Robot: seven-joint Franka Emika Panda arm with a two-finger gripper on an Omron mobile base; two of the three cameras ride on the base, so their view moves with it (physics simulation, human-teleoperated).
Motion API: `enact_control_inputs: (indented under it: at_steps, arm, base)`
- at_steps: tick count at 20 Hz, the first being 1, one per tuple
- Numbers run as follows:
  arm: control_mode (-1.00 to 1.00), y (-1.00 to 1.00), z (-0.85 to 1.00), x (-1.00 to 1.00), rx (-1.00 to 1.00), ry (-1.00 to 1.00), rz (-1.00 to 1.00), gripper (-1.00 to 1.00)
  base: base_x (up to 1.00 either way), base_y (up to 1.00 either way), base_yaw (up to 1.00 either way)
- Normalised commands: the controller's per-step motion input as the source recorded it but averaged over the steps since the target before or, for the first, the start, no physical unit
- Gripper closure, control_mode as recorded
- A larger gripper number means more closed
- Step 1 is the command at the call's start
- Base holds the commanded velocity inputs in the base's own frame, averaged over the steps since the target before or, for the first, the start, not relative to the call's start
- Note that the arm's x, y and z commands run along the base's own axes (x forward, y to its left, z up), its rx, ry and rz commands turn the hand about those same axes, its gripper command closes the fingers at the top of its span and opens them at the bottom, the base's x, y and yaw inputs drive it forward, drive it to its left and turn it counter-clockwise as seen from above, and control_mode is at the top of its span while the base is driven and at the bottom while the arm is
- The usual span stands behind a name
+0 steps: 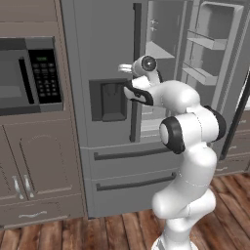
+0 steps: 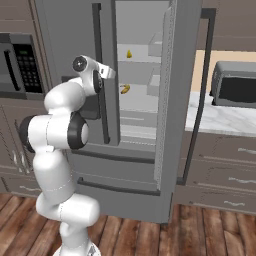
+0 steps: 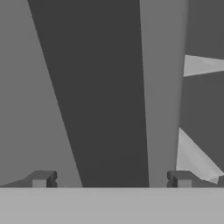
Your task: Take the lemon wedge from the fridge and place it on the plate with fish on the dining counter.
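The grey fridge [image 1: 97,44] [image 2: 65,35] stands ahead with its right door [image 2: 172,100] swung open and its left door shut. On an upper shelf inside lies the tiny bright yellow lemon wedge [image 2: 129,53]. A darker orange-yellow bit [image 2: 125,89] rests one shelf lower. My arm's hand [image 1: 141,66] [image 2: 87,67] is raised in front of the left door, near its long dark handle [image 2: 97,70]. My gripper [image 3: 111,180] is open with nothing between its fingertips [image 3: 41,179], facing that handle and the door edge. The plate with fish and the dining counter are out of view.
A dark built-in microwave [image 1: 29,73] [image 2: 20,57] sits left of the fridge above brown cabinets [image 1: 39,166]. Right of the open door a toaster oven [image 2: 234,82] stands on a marble counter [image 2: 220,120]. The open door's bins [image 1: 207,41] jut out at the right.
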Motion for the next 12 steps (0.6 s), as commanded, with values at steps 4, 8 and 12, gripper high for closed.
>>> enact_control_inputs:
  at_steps: [4, 8, 12]
  arm:
    - [-1.0, 0.0, -0.03, 0.3, 0.0, 0.0, 0.0, 1.0]
    - [-1.0, 0.0, -0.01, 0.07, 0.0, 0.0, 0.0, 1.0]
    - [-1.0, 0.0, 0.0, 0.0, 0.0, 0.0, 0.0, 1.0]
  base:
    - [0.0, 0.0, 0.0]
    - [0.0, 0.0, 0.0]
    - [0.0, 0.0, 0.0]
